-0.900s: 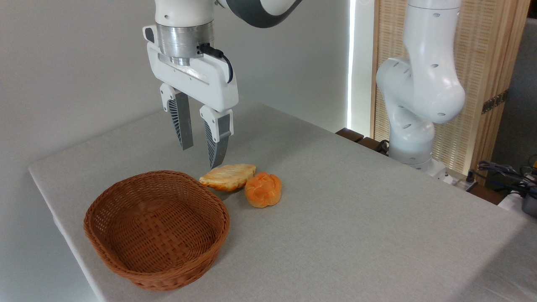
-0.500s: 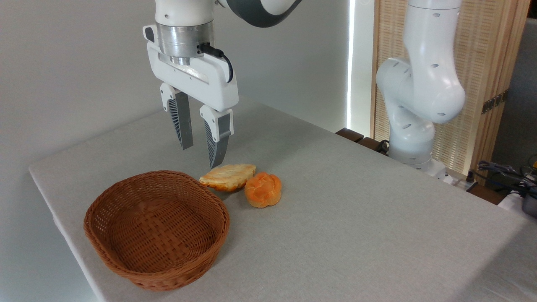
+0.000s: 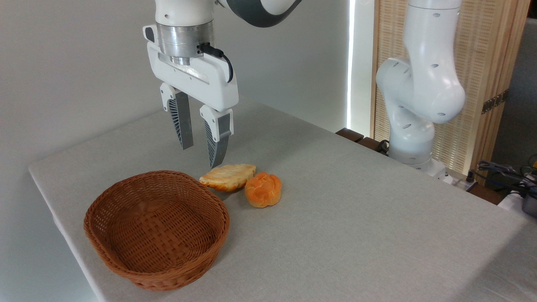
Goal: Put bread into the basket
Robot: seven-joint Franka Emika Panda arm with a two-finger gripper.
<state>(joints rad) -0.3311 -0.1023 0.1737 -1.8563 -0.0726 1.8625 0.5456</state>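
The bread [image 3: 263, 189], a round orange bun with a knotted top, rests on the grey table to the right of the basket. The brown wicker basket [image 3: 156, 227] sits near the table's left front edge with nothing inside it. My gripper [image 3: 200, 156] hangs open in the air above the basket's far rim, up and to the left of the bun, holding nothing. Its fingertips [image 3: 215, 161] hover high above the table, well clear of a paler pastry.
A flat, pale leaf-shaped pastry [image 3: 228, 176] lies touching the bun's left side, between it and the basket. My white arm's base [image 3: 413, 109] stands at the table's far right edge, with cables [image 3: 503, 172] beyond it. A wall runs behind the table.
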